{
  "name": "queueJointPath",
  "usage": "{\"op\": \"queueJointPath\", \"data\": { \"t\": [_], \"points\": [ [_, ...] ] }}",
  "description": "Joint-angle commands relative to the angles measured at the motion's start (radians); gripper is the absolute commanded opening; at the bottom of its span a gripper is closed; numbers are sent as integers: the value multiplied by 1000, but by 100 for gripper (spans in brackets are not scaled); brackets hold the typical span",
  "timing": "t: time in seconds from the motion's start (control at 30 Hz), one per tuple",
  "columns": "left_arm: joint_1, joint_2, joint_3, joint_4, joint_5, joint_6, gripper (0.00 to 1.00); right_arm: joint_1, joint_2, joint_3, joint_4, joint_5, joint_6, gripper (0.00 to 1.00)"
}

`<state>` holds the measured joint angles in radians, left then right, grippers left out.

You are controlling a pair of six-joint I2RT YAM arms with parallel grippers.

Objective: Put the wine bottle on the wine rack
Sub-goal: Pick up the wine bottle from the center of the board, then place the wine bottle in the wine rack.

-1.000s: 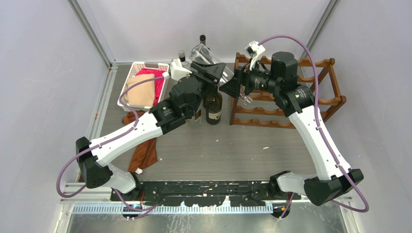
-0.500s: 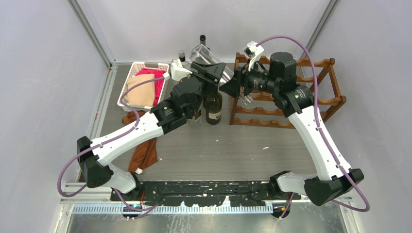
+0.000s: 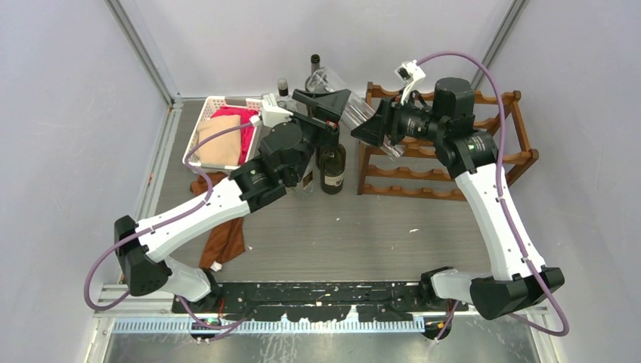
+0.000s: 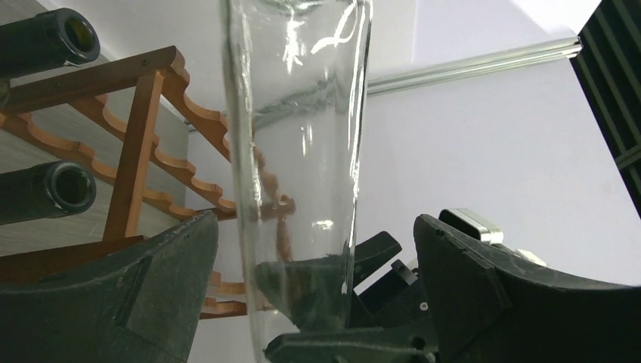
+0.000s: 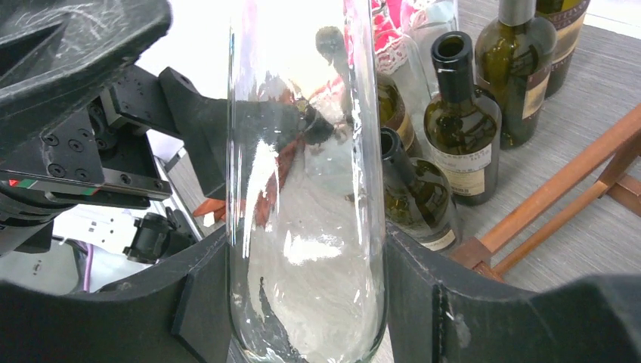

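The wine bottle [image 3: 344,98] is clear glass and hangs tilted in the air beside the left end of the wine rack [image 3: 484,155]. My right gripper [image 3: 380,130] is shut on its body; in the right wrist view both pads press the wine bottle [image 5: 306,227] at my right gripper [image 5: 306,302]. My left gripper [image 3: 326,106] stands open around the same bottle. In the left wrist view the wine bottle [image 4: 298,151] rises between its fingers [image 4: 143,302] with a gap on each side of my left gripper [image 4: 314,249]. The reddish-brown wine rack [image 4: 151,136] shows behind.
Dark wine bottles [image 3: 332,162] stand on the table under the grippers, just left of the rack, and show as dark bottles [image 5: 461,128] in the right wrist view. A white basket [image 3: 205,113] with pink and tan cloth sits at back left. A brown cloth [image 3: 223,234] lies under the left arm.
My left gripper has opened and let go of the clear bottle. My right gripper closed on the bottle and has carried it slightly to the right, toward the rack.
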<state>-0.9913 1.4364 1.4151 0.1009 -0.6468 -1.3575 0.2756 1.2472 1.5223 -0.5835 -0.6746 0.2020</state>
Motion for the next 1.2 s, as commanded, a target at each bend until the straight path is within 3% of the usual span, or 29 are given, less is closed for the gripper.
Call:
{"op": "queueJointPath", "data": {
  "t": [0.0,0.23,0.37,0.53,0.63,0.73,0.9,1.17],
  "points": [
    [-4,-78,-23,44,-22,1,100,-43,-59,77,87,-83,52,1],
    [-11,-168,-63,-30,13,118,100,-132,-77,118,43,-198,63,1],
    [-15,-251,-105,-62,99,220,100,-185,-97,127,-1,-269,39,1],
    [-15,-366,-152,-81,367,497,100,-211,-137,136,-157,-351,-100,1],
    [-15,-453,-202,-157,575,637,100,-214,-160,150,-327,-391,-248,1],
    [-15,-569,-299,-229,678,726,100,-214,-191,160,-531,-404,-430,1],
    [-15,-792,-477,-315,669,806,100,-214,-258,133,-877,-340,-789,1],
    [-15,-1110,-671,-372,492,899,100,-220,-374,-109,-1007,-97,-978,1]
  ]
}}
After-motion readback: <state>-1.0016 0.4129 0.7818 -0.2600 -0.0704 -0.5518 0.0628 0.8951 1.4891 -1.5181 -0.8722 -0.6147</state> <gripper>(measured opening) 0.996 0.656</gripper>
